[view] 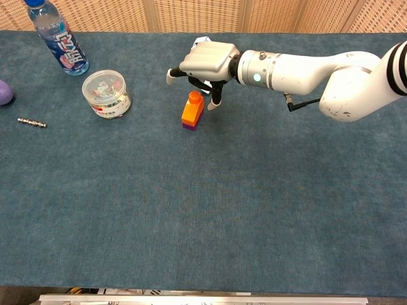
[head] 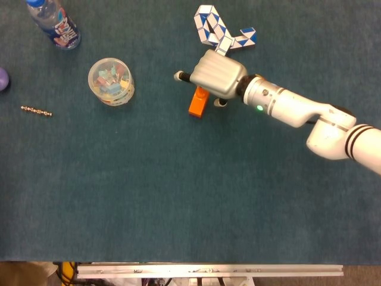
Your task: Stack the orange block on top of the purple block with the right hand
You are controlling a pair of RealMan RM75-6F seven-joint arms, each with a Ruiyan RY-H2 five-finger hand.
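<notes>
The orange block [view: 192, 109] stands on the purple block [view: 189, 126], of which only a thin strip shows at the bottom. From above, the orange block [head: 197, 102] hides the purple one. My right hand [view: 205, 64] hovers just above and behind the stack, fingers spread apart and holding nothing. In the head view the right hand [head: 215, 74] covers the block's far end. The left hand is in neither view.
A clear tub of small pieces [view: 106, 93] stands left of the stack. A water bottle [view: 58, 39], a purple ball [view: 4, 91] and a bead chain [view: 32, 122] lie farther left. A blue-and-white snake puzzle [head: 218, 28] lies behind the hand.
</notes>
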